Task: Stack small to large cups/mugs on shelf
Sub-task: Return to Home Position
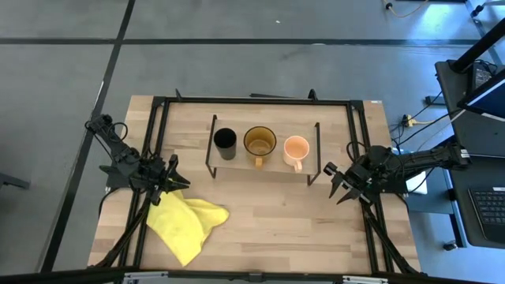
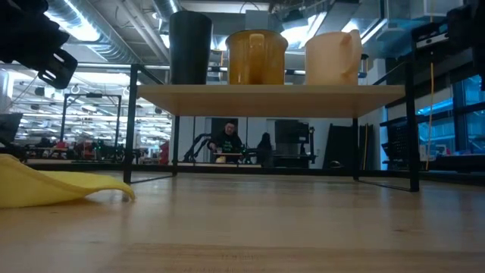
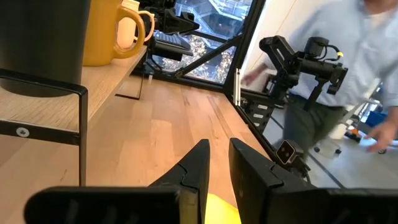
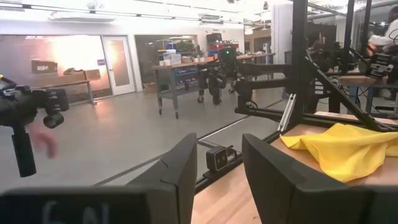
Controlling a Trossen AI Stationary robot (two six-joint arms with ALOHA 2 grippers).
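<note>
On the shelf (image 1: 268, 167) three vessels stand upright in a row, each on its base: a black cup (image 1: 225, 142) at the left, an amber glass mug (image 1: 259, 143) in the middle and a peach mug (image 1: 296, 149) at the right. The low view shows them on the board (image 2: 265, 100) as well: the black cup (image 2: 189, 47), the amber mug (image 2: 256, 57) and the peach mug (image 2: 332, 57). My left gripper (image 1: 175, 177) hovers left of the shelf, open by a narrow gap (image 3: 217, 155) and empty. My right gripper (image 1: 335, 183) hovers right of the shelf, open (image 4: 217, 149) and empty.
A yellow cloth (image 1: 189, 223) lies crumpled on the table at the near left, just below my left gripper. A black metal frame (image 1: 252, 100) runs around the tabletop. A person in a light shirt (image 3: 348, 62) moves beyond the table's near edge.
</note>
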